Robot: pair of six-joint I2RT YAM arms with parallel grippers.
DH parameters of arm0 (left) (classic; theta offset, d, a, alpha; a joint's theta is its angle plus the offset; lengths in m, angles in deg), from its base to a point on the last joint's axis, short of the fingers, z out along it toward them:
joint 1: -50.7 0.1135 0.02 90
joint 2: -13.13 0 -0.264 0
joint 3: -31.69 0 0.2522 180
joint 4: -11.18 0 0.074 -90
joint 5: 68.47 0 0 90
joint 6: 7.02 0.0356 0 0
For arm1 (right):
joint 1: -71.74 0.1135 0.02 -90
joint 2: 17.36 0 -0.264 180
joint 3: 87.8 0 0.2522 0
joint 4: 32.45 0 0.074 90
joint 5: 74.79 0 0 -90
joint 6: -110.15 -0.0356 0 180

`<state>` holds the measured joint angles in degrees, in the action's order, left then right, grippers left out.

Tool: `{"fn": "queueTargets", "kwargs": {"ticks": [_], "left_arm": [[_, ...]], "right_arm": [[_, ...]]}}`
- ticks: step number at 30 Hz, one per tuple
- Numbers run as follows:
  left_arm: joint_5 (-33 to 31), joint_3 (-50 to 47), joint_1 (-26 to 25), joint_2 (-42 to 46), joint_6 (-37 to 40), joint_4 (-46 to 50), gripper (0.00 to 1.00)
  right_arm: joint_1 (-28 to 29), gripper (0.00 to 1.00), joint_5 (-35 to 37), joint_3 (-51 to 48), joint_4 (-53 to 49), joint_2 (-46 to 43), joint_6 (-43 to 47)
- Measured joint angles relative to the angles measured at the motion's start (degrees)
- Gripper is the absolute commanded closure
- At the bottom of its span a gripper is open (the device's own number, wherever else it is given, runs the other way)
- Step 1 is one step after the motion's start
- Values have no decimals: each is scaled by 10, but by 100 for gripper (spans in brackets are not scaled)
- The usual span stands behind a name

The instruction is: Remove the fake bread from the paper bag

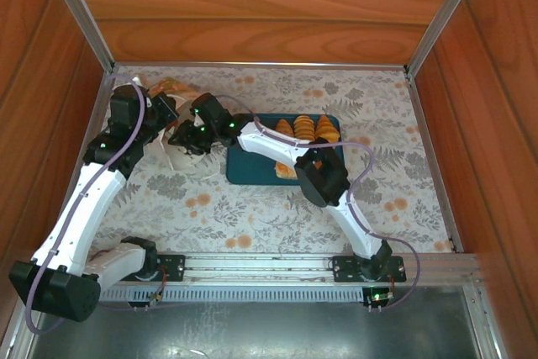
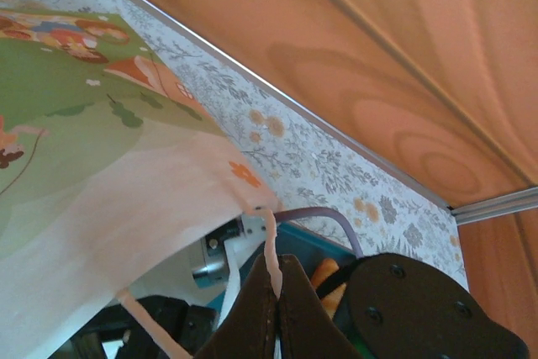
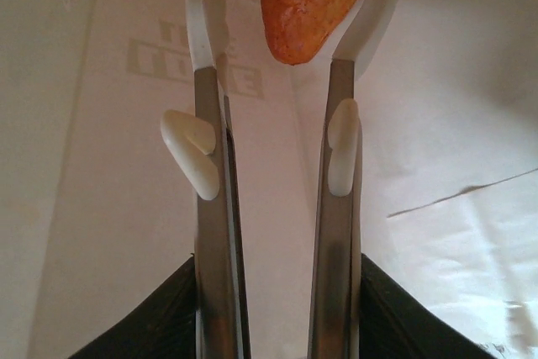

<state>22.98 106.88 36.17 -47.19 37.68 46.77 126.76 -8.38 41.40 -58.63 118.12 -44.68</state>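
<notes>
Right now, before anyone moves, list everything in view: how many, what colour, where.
bag: one, white with green picture panel, far left.
bread on tray: four, golden brown, three along far edge, one by right arm.
bread in bag: one, orange-brown, between right fingers.
tray: one, teal, middle.
tablecloth: one, pale floral, under everything.
arms: two, white and black, reaching to bag.
left fingers: shut on bag's cord handle.
right fingers: open, inside bag.

1. A robot test cell is indicated: left arm [image 1: 84, 199] and right arm [image 1: 357, 229] are bolted to an aluminium rail [image 1: 261, 268].
2. The floral-covered tabletop [image 1: 395, 199] is enclosed by wood-grain panels [image 1: 252, 6].
</notes>
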Motion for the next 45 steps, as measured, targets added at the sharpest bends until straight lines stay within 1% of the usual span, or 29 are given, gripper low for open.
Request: {"fn": "queueTargets", "kwargs": {"ticks": [7,15,23,30,34,38,45], "left_arm": [[2,0,-2,-3,0,0,100],[1,0,-3,-3,0,-1,100],[-2,0,-6,-4,0,-1,100],[-23,0,-6,2,3,-1,100],[-43,-5,-6,9,5,0,100],[-61,-7,-6,12,5,0,100],[-74,-7,-6,10,3,0,100]], "right_arm": [[1,54,-2,32,-26,28,-1],[1,54,-3,72,-74,43,22],[1,72,-3,85,-85,59,43],[1,81,4,80,-85,56,63],[1,82,10,39,-82,25,73],[1,82,18,-42,-66,-33,75],[1,81,26,-175,-22,-124,60]]}}
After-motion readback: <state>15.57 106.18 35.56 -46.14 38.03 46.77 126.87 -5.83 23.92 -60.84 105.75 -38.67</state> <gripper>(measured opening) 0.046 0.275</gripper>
